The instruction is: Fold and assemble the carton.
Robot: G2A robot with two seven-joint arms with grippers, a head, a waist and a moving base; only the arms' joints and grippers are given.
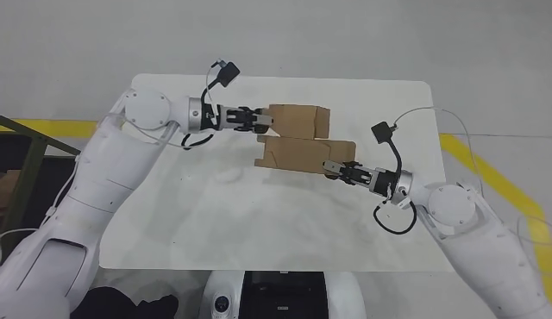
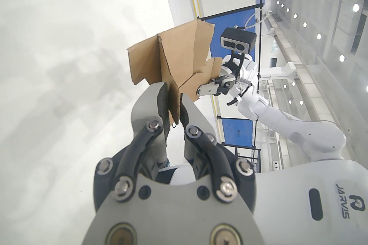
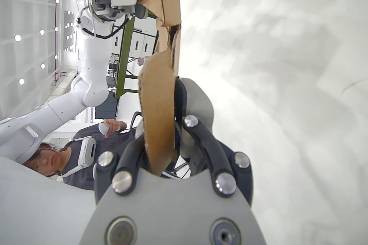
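Observation:
A brown cardboard carton (image 1: 297,138), partly unfolded with loose flaps, hangs over the middle of the white table (image 1: 172,224), held by my right gripper alone. My left gripper (image 1: 266,122) is partly open around a flap at the carton's left end; in the left wrist view its fingers (image 2: 162,102) stand on either side of that cardboard panel (image 2: 169,62). My right gripper (image 1: 332,167) is shut on a flap at the carton's lower right corner. In the right wrist view the cardboard (image 3: 158,102) runs between its fingers (image 3: 181,96), and the left gripper (image 3: 138,9) shows farther off at the carton's other end.
The white table spreads wide around the carton, with bare surface in front and on the left. A yellow floor line (image 1: 474,159) runs past the table's right edge. A dark frame (image 1: 26,146) stands at the left.

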